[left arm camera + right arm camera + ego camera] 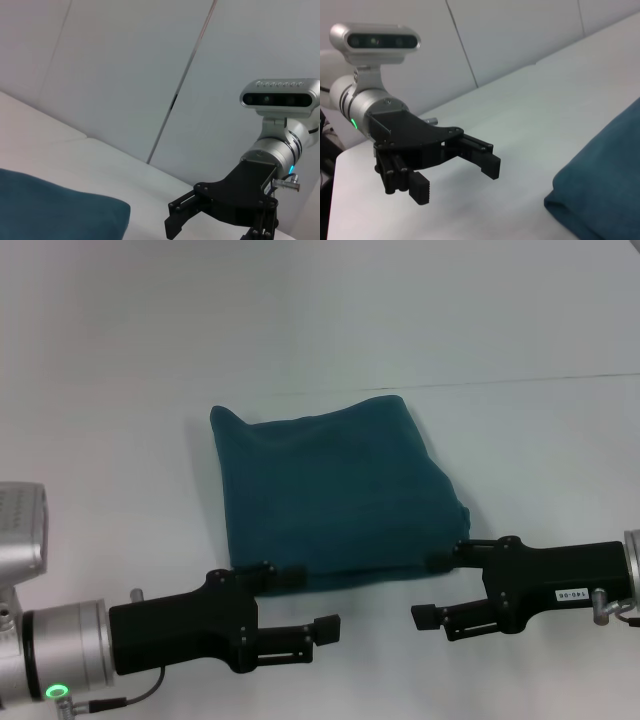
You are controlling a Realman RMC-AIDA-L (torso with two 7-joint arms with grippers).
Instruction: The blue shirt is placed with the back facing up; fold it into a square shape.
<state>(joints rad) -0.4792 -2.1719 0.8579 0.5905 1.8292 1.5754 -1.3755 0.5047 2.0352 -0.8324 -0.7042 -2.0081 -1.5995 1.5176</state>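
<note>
Nearest the head camera, the left gripper [305, 602] and right gripper [433, 590] hover with jaws spread, holding nothing, just off the near edge of the blue shirt [335, 495], which lies folded into a rough square on the white table [120, 440].

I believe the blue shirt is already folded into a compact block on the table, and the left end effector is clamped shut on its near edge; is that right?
Not quite. The blue shirt is folded on the table, but the left end effector is open and grips nothing, with its fingers apart beside the near edge. The right wrist view shows this best.
</note>
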